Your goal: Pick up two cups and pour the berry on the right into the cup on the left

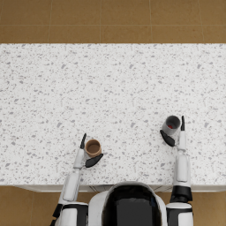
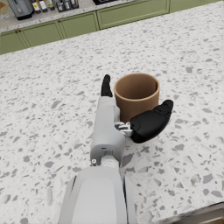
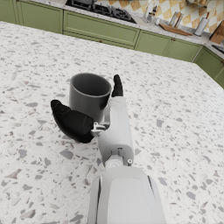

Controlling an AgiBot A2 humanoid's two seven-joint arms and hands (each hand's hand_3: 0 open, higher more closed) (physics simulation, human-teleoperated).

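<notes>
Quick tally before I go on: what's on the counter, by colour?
Brown cup: 1
Grey cup: 1
Red berry, in the grey cup: 1
Total: 3

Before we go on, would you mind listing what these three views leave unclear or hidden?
- Berry: in the head view only a tiny red speck shows inside the grey cup; in the right wrist view the cup wall hides the inside.
- Grip: whether the right hand or the left hand actually presses its cup is unclear; each cup hides the contact.
- Brown cup: its bottom is hidden by its rim in the left wrist view.
</notes>
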